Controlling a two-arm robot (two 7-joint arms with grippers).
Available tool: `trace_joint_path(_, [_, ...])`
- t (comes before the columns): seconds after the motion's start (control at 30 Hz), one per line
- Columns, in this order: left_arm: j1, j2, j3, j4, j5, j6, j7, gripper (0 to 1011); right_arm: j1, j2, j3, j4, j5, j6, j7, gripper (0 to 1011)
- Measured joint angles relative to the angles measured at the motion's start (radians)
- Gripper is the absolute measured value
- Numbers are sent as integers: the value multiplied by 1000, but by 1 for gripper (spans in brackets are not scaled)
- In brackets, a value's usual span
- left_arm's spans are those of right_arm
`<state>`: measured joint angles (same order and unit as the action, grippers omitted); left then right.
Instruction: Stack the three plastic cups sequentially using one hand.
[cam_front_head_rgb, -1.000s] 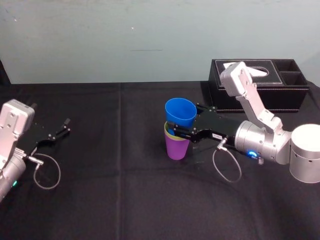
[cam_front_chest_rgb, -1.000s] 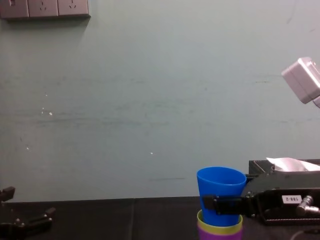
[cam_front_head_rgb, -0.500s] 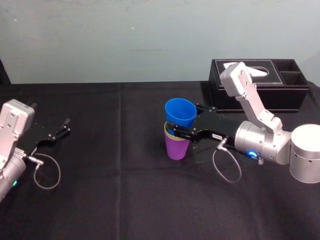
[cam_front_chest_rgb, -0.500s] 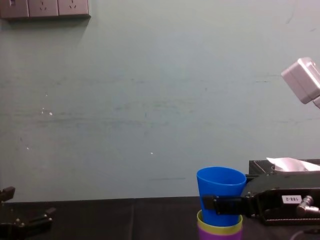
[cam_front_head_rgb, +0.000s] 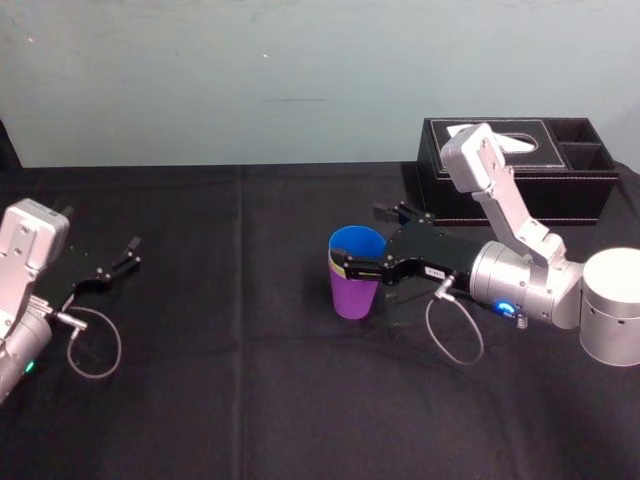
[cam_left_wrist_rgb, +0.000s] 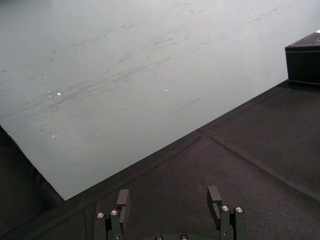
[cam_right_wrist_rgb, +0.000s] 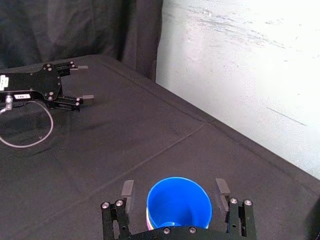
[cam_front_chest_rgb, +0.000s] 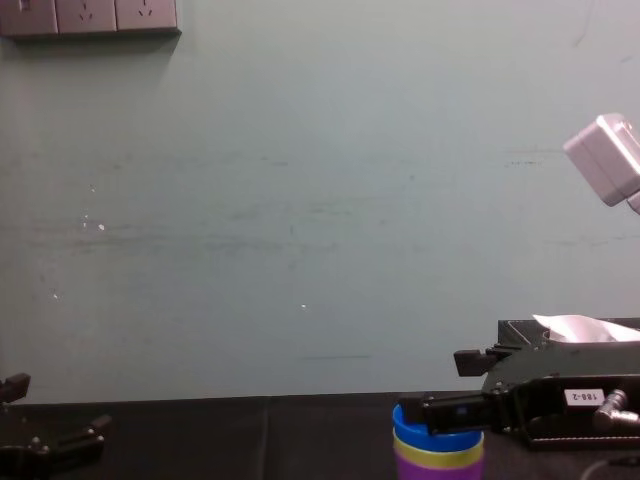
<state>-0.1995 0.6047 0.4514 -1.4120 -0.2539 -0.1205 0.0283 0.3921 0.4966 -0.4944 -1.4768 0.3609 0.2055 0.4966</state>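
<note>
The three plastic cups stand nested upright at the table's middle. The purple cup (cam_front_head_rgb: 353, 297) is outermost, a yellow-green rim (cam_front_head_rgb: 338, 268) shows above it, and the blue cup (cam_front_head_rgb: 355, 243) sits deep inside. From the chest they show as blue (cam_front_chest_rgb: 440, 441), yellow-green (cam_front_chest_rgb: 440, 457) and purple (cam_front_chest_rgb: 440, 472) bands. My right gripper (cam_front_head_rgb: 362, 240) reaches in from the right, open, its fingers on either side of the stack's top. In the right wrist view, gaps show between the blue cup (cam_right_wrist_rgb: 177, 202) and both fingers (cam_right_wrist_rgb: 128, 187). My left gripper (cam_front_head_rgb: 128, 252) rests open at the far left.
A black tissue box (cam_front_head_rgb: 520, 170) with side compartments stands at the back right, just behind my right arm. A black cloth (cam_front_head_rgb: 230, 380) covers the table, with free room between the stack and the left gripper (cam_right_wrist_rgb: 85, 82). A pale wall rises behind.
The blue cup, held only partway into the stack before, has dropped down into the yellow-green cup. My right gripper's fingers have spread apart and let go of it.
</note>
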Motion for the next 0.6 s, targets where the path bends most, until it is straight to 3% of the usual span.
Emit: trace_joint_path(0.6, [0, 0, 0, 0, 0, 0, 0, 1011, -14, 8, 17, -13, 2, -10, -4, 1000])
